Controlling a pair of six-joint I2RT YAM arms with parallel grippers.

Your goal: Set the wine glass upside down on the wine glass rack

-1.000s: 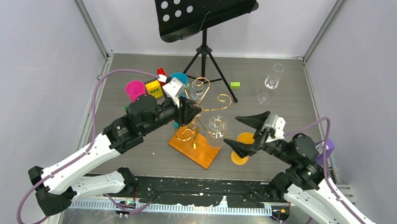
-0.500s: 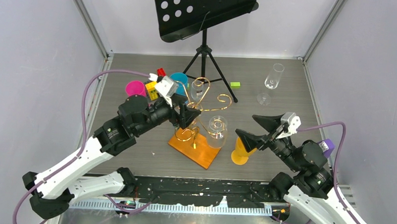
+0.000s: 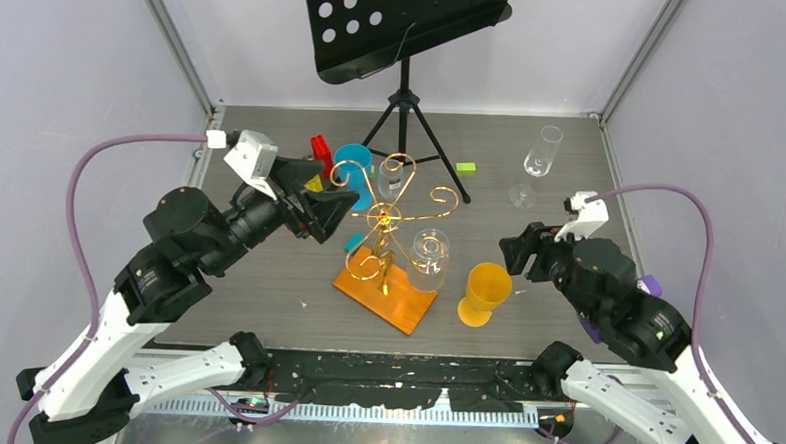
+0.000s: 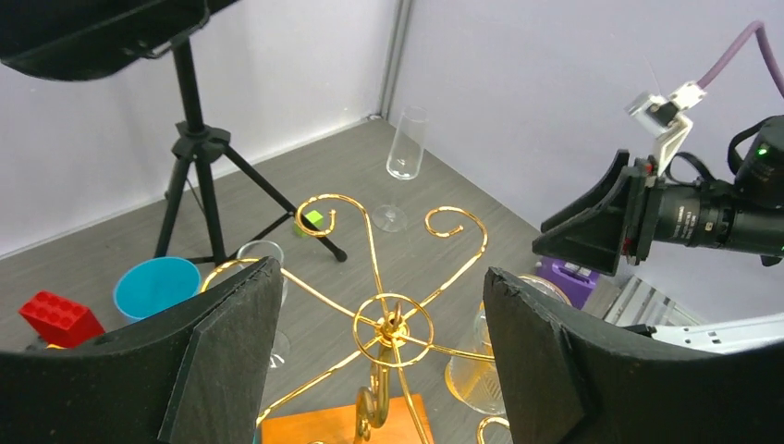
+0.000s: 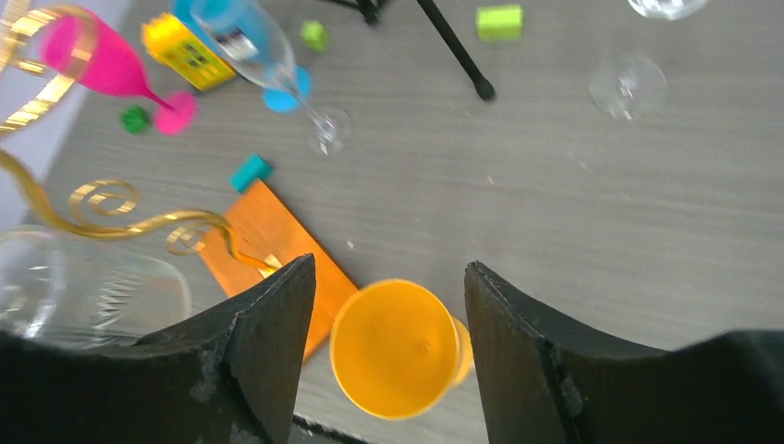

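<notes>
I am holding my left claw [image 4: 381, 270] wide apart, gripping nothing, and it is hovering in the middle left of the overhead frame, pointing at the wine glass rack [image 3: 387, 220]. Through its wrist camera the rack's gold hub and curled arms are showing between the two black fingers [image 4: 222, 370], none of them touching the wire. My right claw [image 5: 390, 264] is also standing apart and empty at the middle right of the overhead frame, looking down on an orange goblet [image 3: 484, 291] that is standing upright on the grey table [image 3: 555, 319].

The clear wine glass [image 3: 428, 259] is sitting at the centre of the overhead frame, just right of the rack's stem, foot up and bowl down, apparently hanging from one of the curled arms above the orange base [image 3: 396, 300]. Neither claw is touching it.

A champagne flute [image 3: 542, 151] is standing in the upper right, a blue cup [image 3: 352, 160] and a red brick [image 3: 319, 146] are lying behind the rack, and a black music stand [image 3: 408, 22] is filling the top centre.
</notes>
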